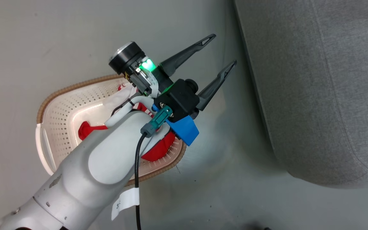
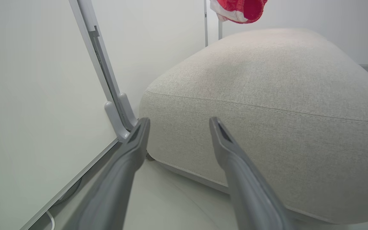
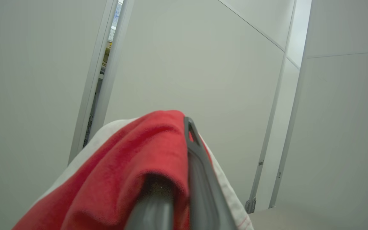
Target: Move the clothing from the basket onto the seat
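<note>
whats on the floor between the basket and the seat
In the head view, only bare grey floor separates the basket from the seat; the open left end effector hangs above that gap.

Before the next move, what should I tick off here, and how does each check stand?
1. Right gripper shut on the held garment: ok, red fabric drapes over its fingers.
2. Left gripper open and empty: ok.
3. Held garment above the seat: cannot tell; the left wrist view shows it hanging near the far edge.
4. Basket emptied: not ok, red clothing lies inside.
5. Left arm height over the basket: cannot tell.
</note>
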